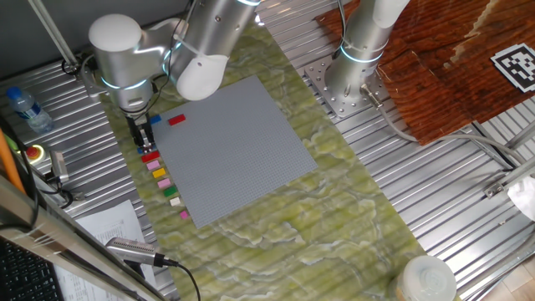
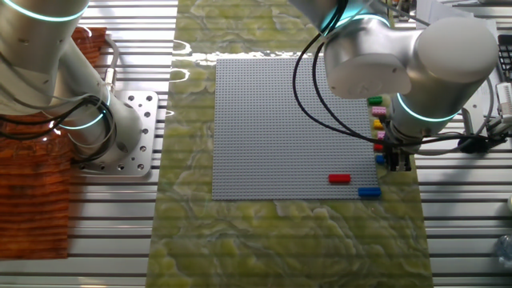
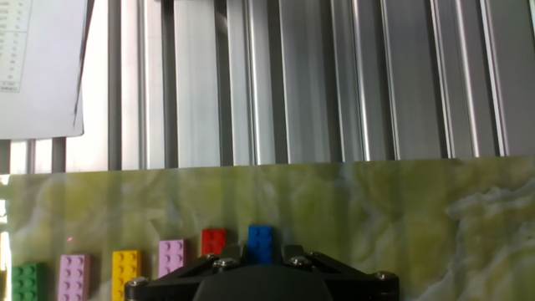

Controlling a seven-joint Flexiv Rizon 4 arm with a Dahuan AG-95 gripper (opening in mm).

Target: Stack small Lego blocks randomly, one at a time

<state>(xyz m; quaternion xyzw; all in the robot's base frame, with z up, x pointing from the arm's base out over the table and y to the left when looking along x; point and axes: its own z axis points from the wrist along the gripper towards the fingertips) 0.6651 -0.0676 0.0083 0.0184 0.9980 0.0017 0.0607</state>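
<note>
The gripper (image 1: pixel 144 136) hangs low over the row of small bricks at the baseplate's (image 1: pixel 234 150) edge; whether its fingers are apart or closed cannot be told. In the hand view, a blue brick (image 3: pixel 261 242) sits at its 12 o'clock, a red brick (image 3: pixel 214 242) a small gap away at 9, then pink (image 3: pixel 171 255), yellow (image 3: pixel 126 272), pink (image 3: pixel 73 276) and green (image 3: pixel 28 281). A red brick (image 1: pixel 176 119) lies on the baseplate, another blue one (image 2: pixel 368 192) on its corner.

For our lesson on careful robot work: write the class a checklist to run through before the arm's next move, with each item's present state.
1. Hand is over the row of bricks beside the baseplate: ok.
2. Hand open or shut: cannot tell.
3. Blue brick sits nearest the hand, next to the red brick: ok.
4. A brick is already held: cannot tell.
5. Red brick on the baseplate is available to stack on: ok.
</note>
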